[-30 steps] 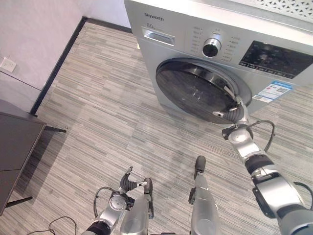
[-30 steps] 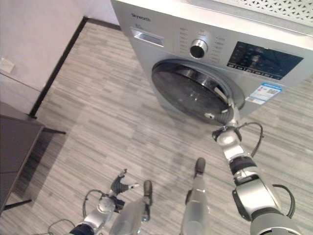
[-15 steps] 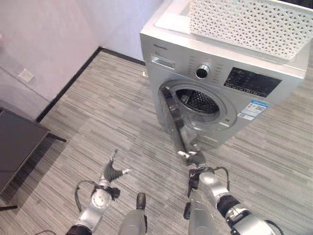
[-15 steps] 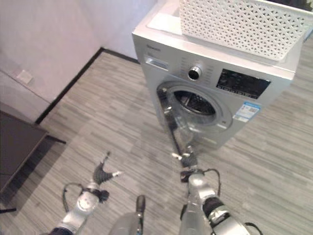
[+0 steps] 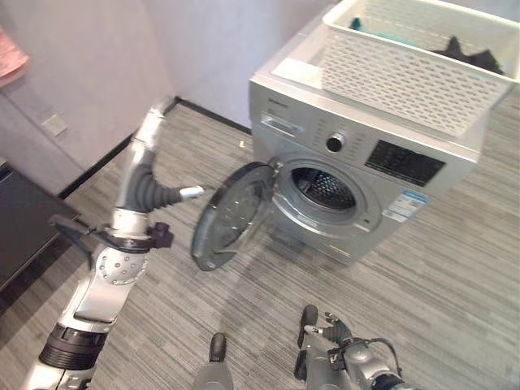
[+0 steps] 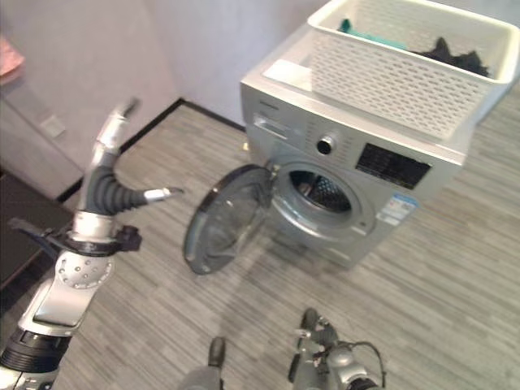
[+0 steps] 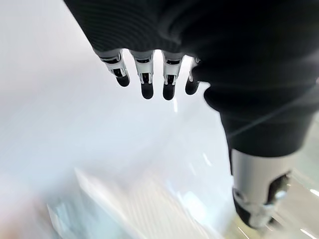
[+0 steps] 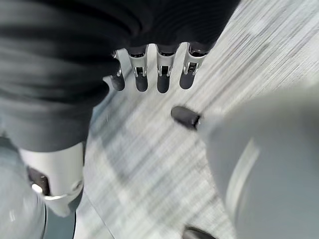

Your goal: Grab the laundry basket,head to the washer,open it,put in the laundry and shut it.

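the left robot hand (image 5: pixel 145 166) is seen raised high at the robot's left, fingers straight and released, thumb (image 5: pixel 188 192) held out toward the washer door (image 5: pixel 231 215); nothing is grasped in it, as its own wrist view confirms, where the fingers (image 7: pixel 146 74) are spread against a pale blurred wall. to the right of that robot hand, and apart from it, the round door is swung wide open on its left hinge, the drum opening (image 5: pixel 323 188) being exposed. the silver washer (image 5: pixel 390 203) is stood on the grey striped floor (image 5: pixel 455 284) against the wall. on top of the washer, well beyond both robot hands, the white perforated laundry basket (image 5: pixel 410 69) is rested, with dark clothes (image 5: pixel 467 55) and a teal piece (image 6: pixel 367 34) lying inside it. the right robot hand (image 5: pixel 337 331) is seen low at the robot's right side, near the floor and well below the door; in its wrist view the fingers (image 8: pixel 164 74) are straight and relaxed, nothing being held.
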You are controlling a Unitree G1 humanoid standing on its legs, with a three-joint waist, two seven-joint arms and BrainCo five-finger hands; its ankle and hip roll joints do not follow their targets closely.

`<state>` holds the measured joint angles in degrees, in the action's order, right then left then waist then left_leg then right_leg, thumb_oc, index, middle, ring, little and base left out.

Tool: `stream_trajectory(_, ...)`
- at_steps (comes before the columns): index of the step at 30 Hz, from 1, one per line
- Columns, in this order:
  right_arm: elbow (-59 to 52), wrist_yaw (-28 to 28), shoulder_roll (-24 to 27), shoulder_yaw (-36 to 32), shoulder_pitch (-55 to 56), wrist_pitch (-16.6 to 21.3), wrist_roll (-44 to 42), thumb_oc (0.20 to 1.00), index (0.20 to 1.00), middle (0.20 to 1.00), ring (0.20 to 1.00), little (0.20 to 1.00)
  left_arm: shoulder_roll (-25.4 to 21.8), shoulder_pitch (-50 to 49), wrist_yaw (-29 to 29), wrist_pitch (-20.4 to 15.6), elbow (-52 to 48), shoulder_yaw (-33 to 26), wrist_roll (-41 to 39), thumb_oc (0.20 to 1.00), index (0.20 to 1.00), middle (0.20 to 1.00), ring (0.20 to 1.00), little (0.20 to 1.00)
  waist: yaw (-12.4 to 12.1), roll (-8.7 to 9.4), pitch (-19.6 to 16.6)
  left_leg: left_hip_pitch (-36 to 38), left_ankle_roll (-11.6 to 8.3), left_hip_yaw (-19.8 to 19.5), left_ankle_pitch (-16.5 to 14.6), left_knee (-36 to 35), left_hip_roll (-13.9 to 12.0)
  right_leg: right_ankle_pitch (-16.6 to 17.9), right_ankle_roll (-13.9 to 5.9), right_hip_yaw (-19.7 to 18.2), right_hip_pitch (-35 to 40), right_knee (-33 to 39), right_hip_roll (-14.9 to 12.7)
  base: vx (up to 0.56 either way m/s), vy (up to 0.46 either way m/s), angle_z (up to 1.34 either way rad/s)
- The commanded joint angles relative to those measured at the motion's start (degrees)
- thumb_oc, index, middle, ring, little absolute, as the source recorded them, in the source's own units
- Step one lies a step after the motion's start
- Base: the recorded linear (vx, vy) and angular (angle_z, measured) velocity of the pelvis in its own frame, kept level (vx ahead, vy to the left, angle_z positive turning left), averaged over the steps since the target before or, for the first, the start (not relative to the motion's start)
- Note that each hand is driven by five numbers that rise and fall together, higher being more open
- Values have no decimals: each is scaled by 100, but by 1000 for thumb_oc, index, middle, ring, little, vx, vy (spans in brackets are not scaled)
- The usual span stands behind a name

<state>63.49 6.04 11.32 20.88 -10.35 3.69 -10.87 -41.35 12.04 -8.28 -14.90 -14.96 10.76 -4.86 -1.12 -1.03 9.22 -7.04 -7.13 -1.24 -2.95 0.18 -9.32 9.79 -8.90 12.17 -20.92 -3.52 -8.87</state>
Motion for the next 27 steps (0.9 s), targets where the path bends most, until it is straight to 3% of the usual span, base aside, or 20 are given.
stream_trajectory(1, -235, -372, 118, 104, -118, 79, 161, 1000, 1000, 1000, 1000, 1000, -1787, 815, 2188, -183, 40, 1158, -2926, 1000, 1000, 1000, 1000, 1000, 320, -9, 65, 1090, 415, 479, -924, 79, 427, 11, -182, -517, 305, 384, -415, 45, 13, 8)
stream_trajectory(2, -245, -429, 131, 155, -68, 104, 186, 1000, 1000, 1000, 1000, 1000, -2100, 1007, 2604, -76, 178, 1560, -3443, 1000, 1000, 1000, 1000, 1000, 379, 16, 32, 1116, 407, 535, -911, 55, 423, 29, -193, -571, 277, 380, -394, 26, 12, -8)
stream_trajectory(3, -245, -429, 122, 143, -69, 103, 187, 1000, 1000, 1000, 1000, 1000, -2104, 1042, 2607, -82, 194, 1591, -3449, 1000, 1000, 1000, 1000, 1000, 368, 44, 19, 1094, 410, 537, -889, 47, 447, 42, -193, -583, 250, 383, -415, 28, 7, -68)
stream_trajectory(5, -251, -530, 166, 263, -28, 129, 210, 1000, 1000, 1000, 1000, 1000, -2326, 1628, 3184, 255, 946, 2746, -3977, 1000, 1000, 1000, 1000, 1000, 519, 70, -18, 1128, 403, 645, -864, 3, 430, 86, -219, -710, 150, 357, -337, 26, 3, -51)
stream_trajectory(7, -292, -580, 229, 360, 7, 168, 231, 1000, 1000, 1000, 1000, 1000, -2411, 2143, 3419, 474, 1566, 3806, -3956, 1000, 1000, 1000, 1000, 1000, 656, 62, 0, 1172, 389, 718, -853, -39, 379, 89, -226, -781, 87, 337, -247, 26, -5, -31)
stream_trajectory(9, -371, -631, 334, 454, 29, 200, 194, 1000, 1000, 1000, 1000, 1000, -2298, 2676, 3563, 684, 2578, 4817, -3526, 1000, 1000, 1000, 1000, 1000, 785, 78, 35, 1172, 362, 781, -812, -76, 339, 95, -230, -831, 1, 316, -182, 10, -17, -26)
stream_trajectory(10, -517, -643, 460, 523, 74, 211, 137, 1000, 1000, 1000, 1000, 1000, -2116, 3114, 3515, 687, 3292, 5405, -2944, 1000, 1000, 1000, 1000, 1000, 860, 100, 78, 1125, 333, 803, -769, -94, 310, 101, -228, -827, -59, 314, -145, -3, -22, -18)
stream_trajectory(12, -596, -648, 510, 566, 75, 217, 92, 1000, 1000, 1000, 1000, 1000, -1910, 3262, 3389, 658, 3812, 5546, -2464, 1000, 1000, 1000, 1000, 1000, 886, 116, 109, 1081, 318, 796, -741, -100, 291, 99, -223, -824, -107, 301, -131, -14, -35, -11)
stream_trajectory(13, -813, -634, 606, 651, 89, 207, 39, 1000, 1000, 1000, 1000, 1000, -1434, 3504, 3147, 615, 4788, 5593, -1451, 1000, 1000, 1000, 1000, 1000, 959, 165, 172, 970, 281, 792, -675, -112, 254, 102, -210, -806, -195, 300, -108, -17, -40, -2)
stream_trajectory(14, -816, -634, 614, 649, 93, 205, 39, 1000, 1000, 1000, 1000, 1000, -1416, 3500, 3146, 604, 4806, 5588, -1443, 1000, 1000, 1000, 1000, 1000, 959, 157, 168, 967, 281, 791, -675, -112, 253, 101, -210, -805, -199, 299, -108, -18, -38, 2)
stream_trajectory(17, -1113, -600, 754, 688, 168, 162, -11, 1000, 1000, 1000, 1000, 1000, -636, 3521, 2674, 623, 6322, 4957, -76, 1000, 1000, 1000, 1000, 1000, 1047, 226, 244, 792, 226, 772, -561, -161, 203, 107, -174, -796, -331, 340, -67, -25, -34, 4)
stream_trajectory(18, -1127, -598, 757, 671, 178, 157, -37, 1000, 1000, 1000, 1000, 1000, -306, 3587, 2399, 674, 6990, 4585, 473, 1000, 1000, 1000, 1000, 1000, 1062, 271, 271, 726, 206, 774, -517, -168, 186, 115, -158, -793, -366, 355, -57, -63, -70, 5)
stream_trajectory(19, -1211, -544, 767, 571, 146, 235, -68, 1000, 1000, 1000, 1000, 1000, 428, 3964, 1511, 836, 8298, 3689, 1330, 1000, 1000, 1000, 1000, 1000, 1105, 365, 343, 548, 177, 714, -432, -153, 168, 132, -119, -786, -456, 394, -34, -57, -57, 8)
stream_trajectory(20, -1211, -545, 771, 569, 146, 235, -69, 1000, 1000, 1000, 1000, 1000, 435, 3966, 1508, 832, 8305, 3687, 1332, 1000, 1000, 1000, 1000, 1000, 1105, 360, 343, 545, 177, 712, -433, -151, 166, 131, -118, -783, -456, 394, -34, -60, -62, 10)
stream_trajectory(23, -1436, -304, 801, 488, 31, 398, -117, 1000, 1000, 1000, 1000, 1000, 703, 4572, 264, 1183, 9233, 2699, 1892, 1000, 1000, 1000, 1000, 1000, 1188, 468, 508, 322, 117, 657, -291, -176, 137, 157, -89, -756, -583, 459, 10, -43, -36, 6)
stream_trajectory(27, -1851, -12, 948, 388, 85, 516, -262, 1000, 1000, 1000, 1000, 1000, 265, 4928, -586, 1411, 9666, 1731, 1400, 1000, 1000, 1000, 1000, 1000, 1287, 577, 629, 110, 38, 669, -115, -413, 49, 205, -92, -698, -753, 592, 88, -12, -39, -1)
